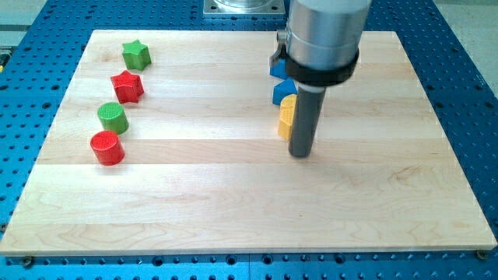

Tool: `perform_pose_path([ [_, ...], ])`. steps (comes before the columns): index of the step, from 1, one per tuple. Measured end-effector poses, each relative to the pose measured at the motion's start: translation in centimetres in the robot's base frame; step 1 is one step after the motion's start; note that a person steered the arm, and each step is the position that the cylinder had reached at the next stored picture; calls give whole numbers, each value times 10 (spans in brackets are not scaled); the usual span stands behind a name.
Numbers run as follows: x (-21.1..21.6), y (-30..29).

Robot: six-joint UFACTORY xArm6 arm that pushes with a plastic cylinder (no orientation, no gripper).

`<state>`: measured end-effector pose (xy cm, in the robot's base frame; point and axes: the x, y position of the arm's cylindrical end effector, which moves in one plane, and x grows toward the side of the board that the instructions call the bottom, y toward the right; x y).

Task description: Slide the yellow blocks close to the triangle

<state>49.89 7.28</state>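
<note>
Two red blocks [117, 117], two green [124, 85], two blue [280, 80], two yellow [286, 117]

Near the board's [233, 225] left edge sit a green star [135, 54] and red star [128, 85]. Below them stand a green cylinder [112, 117] and red cylinder [107, 148].

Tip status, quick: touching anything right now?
My tip: no gripper, holding nothing; at the view's right of the yellow blocks, contact cannot be told.
</note>
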Motion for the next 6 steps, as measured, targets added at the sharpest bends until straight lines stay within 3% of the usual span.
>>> perform_pose_path([
  [2, -82, 4],
  [4, -69, 1],
  [5, -57, -35],
  [6, -82, -26],
])
